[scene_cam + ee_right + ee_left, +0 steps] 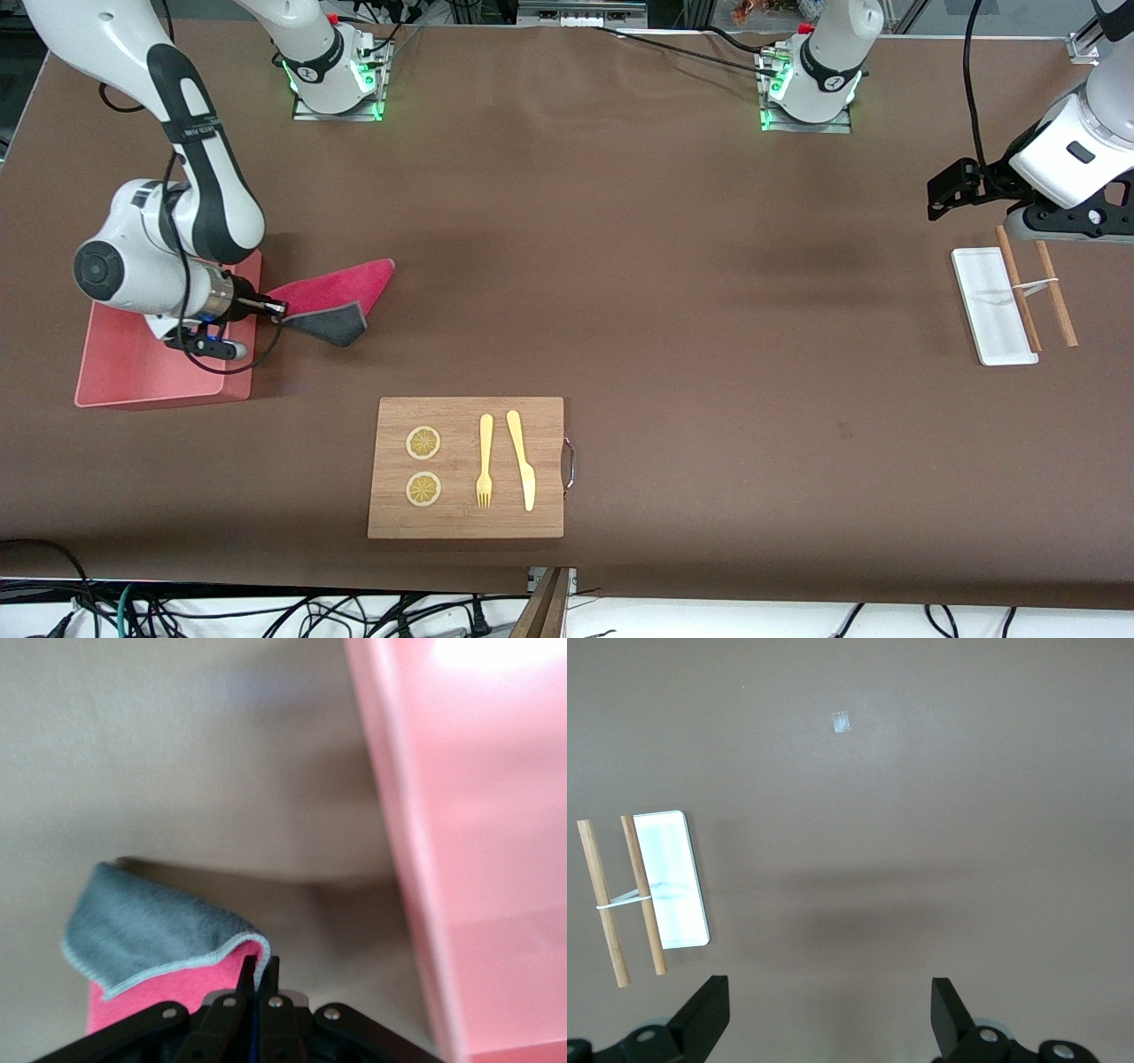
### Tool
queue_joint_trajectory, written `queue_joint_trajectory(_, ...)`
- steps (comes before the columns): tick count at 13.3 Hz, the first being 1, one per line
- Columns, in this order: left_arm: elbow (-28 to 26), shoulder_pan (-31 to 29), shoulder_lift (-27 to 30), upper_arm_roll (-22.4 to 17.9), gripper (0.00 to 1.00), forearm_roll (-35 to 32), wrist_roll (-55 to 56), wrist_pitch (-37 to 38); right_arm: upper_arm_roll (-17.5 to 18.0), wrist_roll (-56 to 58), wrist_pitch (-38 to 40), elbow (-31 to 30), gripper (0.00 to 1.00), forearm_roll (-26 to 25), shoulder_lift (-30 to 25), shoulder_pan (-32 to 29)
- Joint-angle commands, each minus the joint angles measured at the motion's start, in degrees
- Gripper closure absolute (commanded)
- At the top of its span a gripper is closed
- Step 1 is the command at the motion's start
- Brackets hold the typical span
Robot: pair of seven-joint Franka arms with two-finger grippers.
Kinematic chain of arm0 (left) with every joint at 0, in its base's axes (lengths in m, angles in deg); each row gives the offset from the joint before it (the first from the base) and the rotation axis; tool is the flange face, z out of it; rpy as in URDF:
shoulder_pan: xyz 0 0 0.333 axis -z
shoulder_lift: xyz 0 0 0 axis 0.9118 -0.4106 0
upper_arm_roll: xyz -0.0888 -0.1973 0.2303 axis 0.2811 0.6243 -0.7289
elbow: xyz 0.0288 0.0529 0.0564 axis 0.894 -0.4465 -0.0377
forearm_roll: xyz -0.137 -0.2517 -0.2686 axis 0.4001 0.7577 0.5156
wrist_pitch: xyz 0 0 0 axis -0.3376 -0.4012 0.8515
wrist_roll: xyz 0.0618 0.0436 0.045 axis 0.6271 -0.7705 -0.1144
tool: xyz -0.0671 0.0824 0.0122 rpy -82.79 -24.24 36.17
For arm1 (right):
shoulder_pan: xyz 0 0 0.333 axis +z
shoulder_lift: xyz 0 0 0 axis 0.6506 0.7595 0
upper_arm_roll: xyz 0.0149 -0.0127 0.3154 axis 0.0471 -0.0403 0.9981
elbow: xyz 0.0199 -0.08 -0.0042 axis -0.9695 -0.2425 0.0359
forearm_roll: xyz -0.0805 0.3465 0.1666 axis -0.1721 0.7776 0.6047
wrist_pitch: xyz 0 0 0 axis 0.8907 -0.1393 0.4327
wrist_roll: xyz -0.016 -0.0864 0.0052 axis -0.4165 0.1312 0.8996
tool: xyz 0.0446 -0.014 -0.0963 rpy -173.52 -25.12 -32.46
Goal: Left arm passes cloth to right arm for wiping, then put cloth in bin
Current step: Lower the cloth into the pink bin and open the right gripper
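**Cloth pinched at the bin's edge, ready for the drop**

Nearest the front camera, a wooden cutting board (466, 467) lies near the table's front edge, carrying two lemon slices (423, 465), a yellow fork (485, 461) and a yellow knife (522, 460). None of this belongs to the job; it sits well apart from both grippers and out of the way.

Farther back, at the right arm's end of the table, the pink bin (133, 372) stands close to the table's edge. The right gripper (276, 308) is just beside the bin's wall, its claw fingers clamped together on one edge of the cloth (341, 297). In the right wrist view the fingertips (259, 973) pinch the hem where the grey face folds over the red. Most of the cloth (155, 948) trails on the table (620, 266) beside the bin, not yet inside it. An edge grip like this suits dragging or lifting a floppy thing, so the wiping looks finished and the drop into the bin looks like the step in hand. The cloth will likely need lifting clear of the wall (416, 868), or its hanging tail may catch there.

At the left arm's end of the table, the left gripper (952, 190) waits above a small white tray (992, 306) and two tied wooden sticks (1036, 288), its fingers (700, 1019) wide apart and holding nothing.
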Motion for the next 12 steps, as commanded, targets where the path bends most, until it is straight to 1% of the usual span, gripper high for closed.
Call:
queue_joint_trajectory(1,-0.64,0.06,1.16,-0.01,0.0,0.01,-1.21,0.6,0.27,1.6,2.73,-0.92,1.0,-5.47,-5.84,-2.29)
queue_joint_trajectory(4,-0.64,0.06,1.16,-0.01,0.0,0.01,-1.21,0.51,0.27,2.92,10.1,1.8,1.0,-8.04,-10.24,-3.7)
queue_joint_trajectory(6,-0.64,0.06,1.16,-0.01,0.0,0.01,-1.21,0.6,0.36,4.58,16.6,5.31,1.0,-8.92,-12.78,-5.89)
queue_joint_trajectory(8,-0.64,0.06,1.16,-0.01,0.0,0.01,-1.21,0.6,0.36,7.91,21.44,7.52,1.0,-8.92,-15.25,-8.26)
queue_joint_trajectory(10,-0.64,0.06,1.16,-0.01,0.0,0.01,-1.21,0.6,0.36,12.65,23.74,8.14,1.0,-10.06,-17.79,-10.2)
queue_joint_trajectory(12,-0.64,0.06,1.16,-0.01,0.0,0.01,-1.21,0.6,0.36,15.04,25.32,8.05,1.0,-11.55,-20.26,-11.96)
